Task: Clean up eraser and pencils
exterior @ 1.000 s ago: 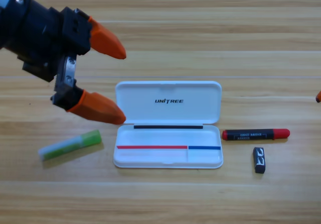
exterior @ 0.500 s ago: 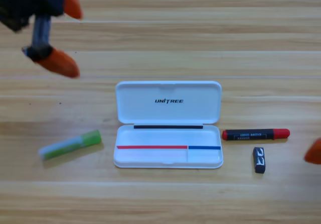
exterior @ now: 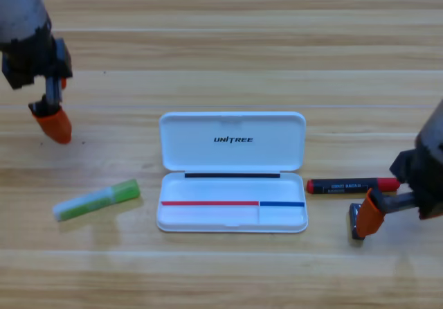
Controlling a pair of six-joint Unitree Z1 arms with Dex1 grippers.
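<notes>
Right claw covers the small black eraser; its opening can't be told. Left of it, the open white plastic case holds nothing loose

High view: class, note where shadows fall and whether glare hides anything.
In the high view, the green stick casts a soft shadow on the table just below it; the white case is bright, yet no glare hides its lid's lettering; the right pincer covers part of the eraser; the left pincer is at far left.
</notes>
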